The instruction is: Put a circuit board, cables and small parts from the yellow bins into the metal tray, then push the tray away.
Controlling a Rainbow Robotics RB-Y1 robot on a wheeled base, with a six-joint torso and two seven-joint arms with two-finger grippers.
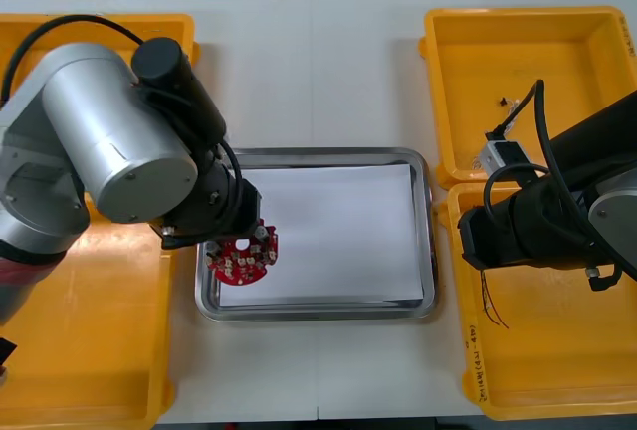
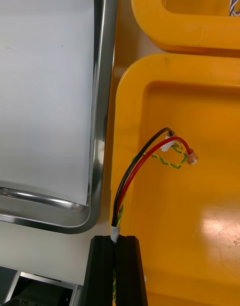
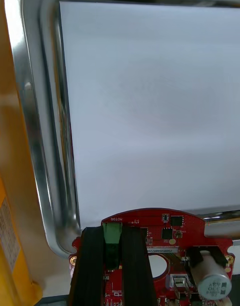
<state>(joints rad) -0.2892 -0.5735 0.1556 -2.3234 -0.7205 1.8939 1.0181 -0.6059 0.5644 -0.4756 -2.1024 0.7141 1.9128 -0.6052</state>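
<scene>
Red board (image 1: 242, 261), left end effector (image 3: 114, 234), tray (image 1: 318, 309); cables (image 2: 137, 163), right end effector (image 2: 116, 239), bin (image 1: 557, 370).

Red circuit board (image 1: 242, 261), white-lined silver tray (image 1: 430, 243), yellow bins (image 1: 528, 14), black, red and yellow-green cables (image 2: 134, 172).

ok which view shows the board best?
Left wrist view: the board is close up, parts legible, clamped in the left gripper. Front view has it small, over the tray's corner, partly under the gripper. Right wrist view faces the tray's other edge.
</scene>
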